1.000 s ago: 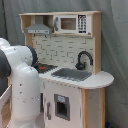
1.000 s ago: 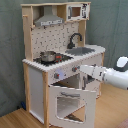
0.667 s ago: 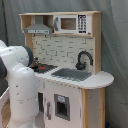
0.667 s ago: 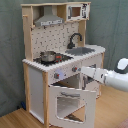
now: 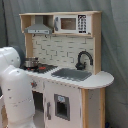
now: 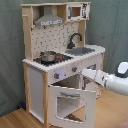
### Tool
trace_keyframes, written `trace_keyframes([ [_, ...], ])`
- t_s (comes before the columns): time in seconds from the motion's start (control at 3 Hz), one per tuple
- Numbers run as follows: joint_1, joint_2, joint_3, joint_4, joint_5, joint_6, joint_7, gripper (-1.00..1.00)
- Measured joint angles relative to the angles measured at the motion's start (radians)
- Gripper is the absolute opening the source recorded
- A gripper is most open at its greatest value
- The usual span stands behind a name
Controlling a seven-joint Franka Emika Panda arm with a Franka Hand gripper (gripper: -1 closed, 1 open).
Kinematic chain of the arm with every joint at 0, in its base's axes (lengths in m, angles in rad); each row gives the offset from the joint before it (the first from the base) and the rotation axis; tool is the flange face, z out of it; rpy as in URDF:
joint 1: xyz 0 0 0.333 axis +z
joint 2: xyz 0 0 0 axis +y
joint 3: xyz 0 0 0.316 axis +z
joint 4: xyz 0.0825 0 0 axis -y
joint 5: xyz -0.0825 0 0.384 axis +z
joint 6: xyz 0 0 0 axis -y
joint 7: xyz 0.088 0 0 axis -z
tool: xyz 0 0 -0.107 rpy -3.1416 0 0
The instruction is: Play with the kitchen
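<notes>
- In the first exterior view the kitchen (image 5: 65, 70) stands against a grey curtain (image 5: 115, 45), filling most of the picture. The robot's white arm (image 5: 17, 92) bulks in front of the first exterior view's left, hiding the stove-side front. The gripper is out of sight here. A small pot (image 5: 31, 62) sits on the hob, a black faucet (image 5: 84, 59) curves over the sink (image 5: 74, 74), and a grey hood (image 5: 38, 28) hangs above.
- In the second exterior view the kitchen stands on a wooden floor (image 6: 20, 119) with its oven door (image 6: 69, 103) swung open sideways. The arm reaches in from the second exterior view's right, its tip just under the counter edge near the knobs (image 6: 64, 73). Whether the hand is open or clenched cannot be told (the tip is hidden against the cabinet).
- Handling, as a judgement: the kitchen looks stiff, boxy and too heavy to shift, so only its moving parts suit a grasp. The door's top rim, the knobs and the light pot's edge seem the likeliest places; the door's hinges probably want gentle force.
</notes>
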State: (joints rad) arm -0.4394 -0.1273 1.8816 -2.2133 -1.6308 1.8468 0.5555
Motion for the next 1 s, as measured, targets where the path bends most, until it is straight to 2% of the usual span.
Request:
trace_keyframes([
  [0.33, -0.024, -0.077, 0.004, 0.024, 0.048, 0.058, 0.061, 1.00],
  [1.0, -0.078, -0.191, 0.025, 0.074, 0.133, 0.130, 0.176, 1.00],
])
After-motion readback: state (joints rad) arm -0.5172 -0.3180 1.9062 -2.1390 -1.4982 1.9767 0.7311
